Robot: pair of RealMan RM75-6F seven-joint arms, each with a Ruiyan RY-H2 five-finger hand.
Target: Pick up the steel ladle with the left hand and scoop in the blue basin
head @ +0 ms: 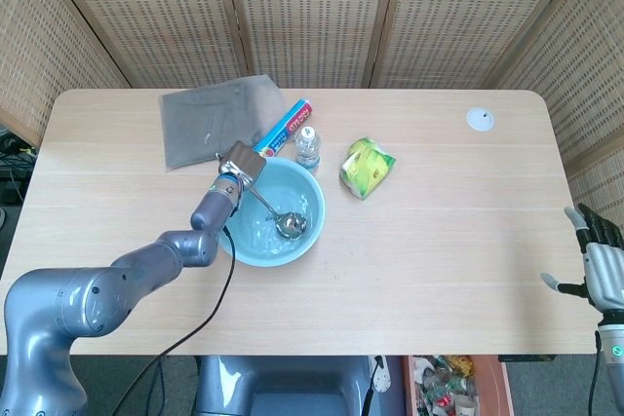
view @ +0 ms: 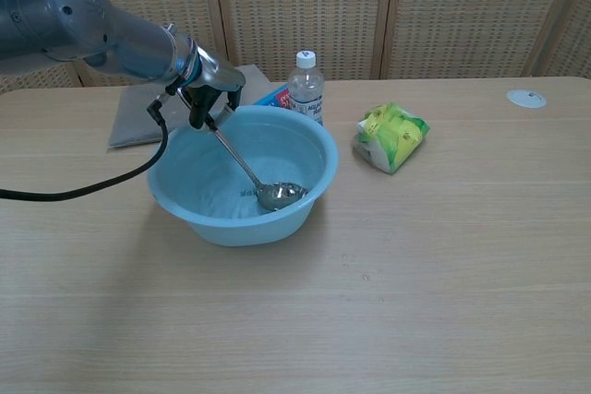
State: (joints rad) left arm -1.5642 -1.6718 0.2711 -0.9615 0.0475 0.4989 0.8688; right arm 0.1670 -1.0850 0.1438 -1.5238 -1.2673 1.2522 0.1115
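The blue basin (head: 303,241) (view: 310,205) stands left of the table's middle. My left hand (head: 241,165) (view: 211,88) hovers over the basin's rear left rim and grips the top of the steel ladle's handle. The ladle (head: 290,224) (view: 281,195) slants down to the right, its shiny bowl resting on the basin floor near the right wall. My right hand (head: 600,262) hangs off the table's front right edge, fingers spread, holding nothing; the chest view does not show it.
A grey cloth (head: 210,122) (view: 138,122) lies behind the basin, with a blue box (head: 284,126) and a small water bottle (head: 307,147) (view: 306,86) beside it. A green packet (head: 366,167) (view: 391,137) sits right of the basin. A white disc (head: 479,120) (view: 526,98) lies far right.
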